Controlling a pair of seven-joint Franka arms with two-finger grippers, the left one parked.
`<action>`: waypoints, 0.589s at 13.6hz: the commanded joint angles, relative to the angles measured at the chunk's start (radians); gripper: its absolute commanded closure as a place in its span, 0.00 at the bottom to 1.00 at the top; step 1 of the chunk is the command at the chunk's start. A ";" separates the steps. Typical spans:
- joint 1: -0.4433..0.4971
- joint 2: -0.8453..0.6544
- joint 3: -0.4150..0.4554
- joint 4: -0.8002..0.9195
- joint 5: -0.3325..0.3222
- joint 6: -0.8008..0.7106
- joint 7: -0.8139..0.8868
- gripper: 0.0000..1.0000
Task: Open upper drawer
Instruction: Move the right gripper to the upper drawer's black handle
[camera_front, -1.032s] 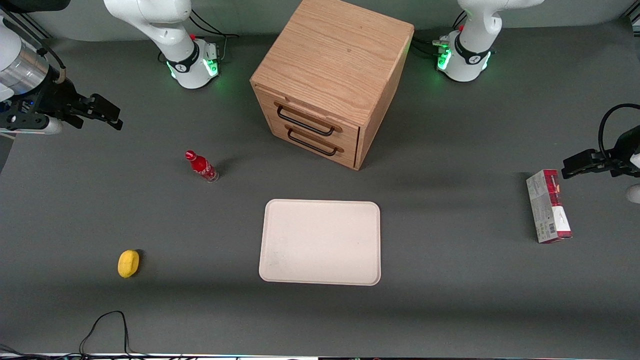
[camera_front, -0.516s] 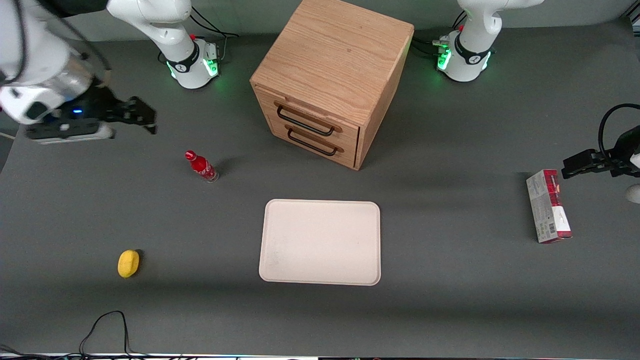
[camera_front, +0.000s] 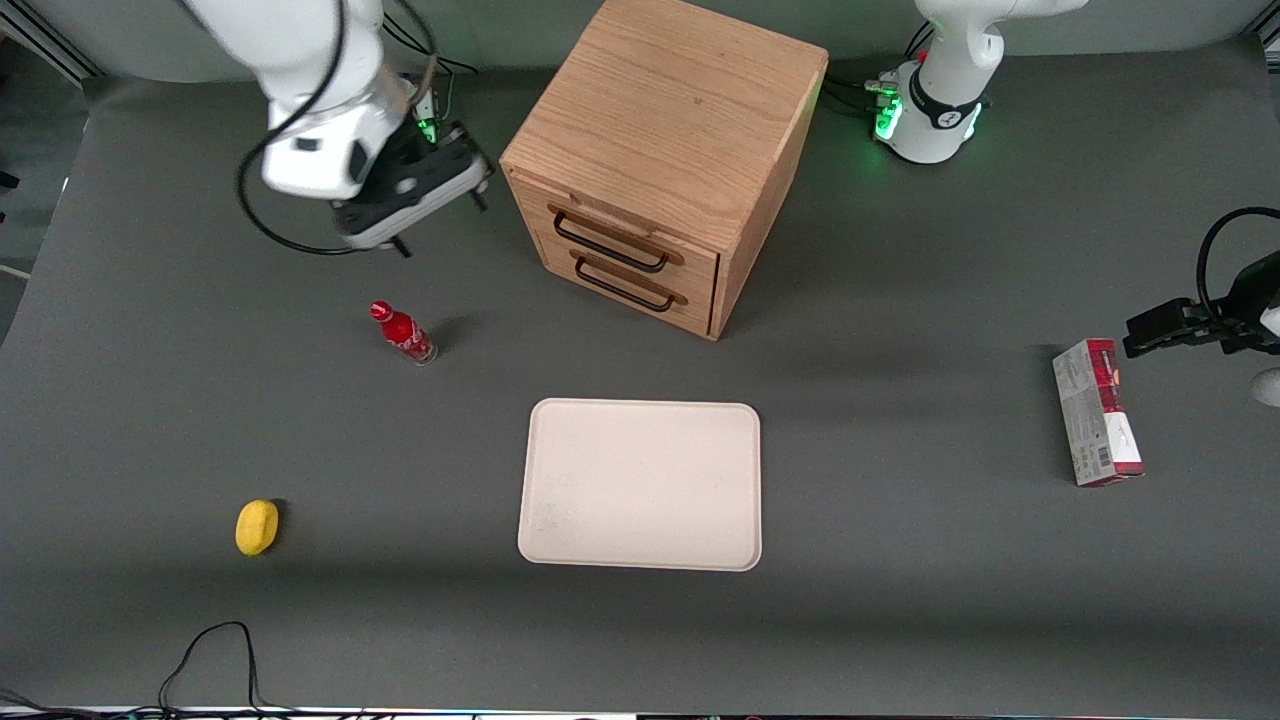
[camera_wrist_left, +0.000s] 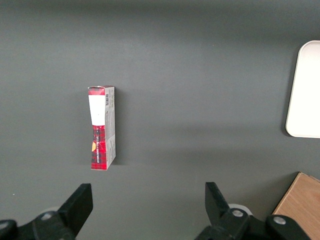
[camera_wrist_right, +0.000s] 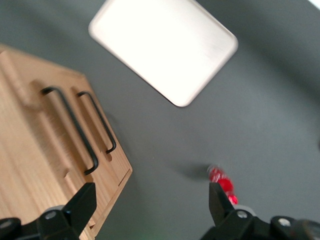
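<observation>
Upper drawer (camera_front: 625, 238) shut, handle horizontal, facing bottle (camera_front: 403, 333); gripper (camera_front: 437, 216) spread beside cabinet (camera_front: 665, 120).

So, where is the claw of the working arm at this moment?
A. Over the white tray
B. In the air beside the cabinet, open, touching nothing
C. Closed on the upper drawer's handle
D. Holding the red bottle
B: the claw hangs open beside the cabinet, clear of the upper drawer, which is shut.
</observation>
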 joint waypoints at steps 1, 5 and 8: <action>0.000 0.131 0.133 0.073 -0.044 -0.021 -0.074 0.00; -0.002 0.284 0.197 0.076 -0.006 -0.018 -0.128 0.00; 0.006 0.366 0.201 0.071 -0.002 -0.009 -0.160 0.00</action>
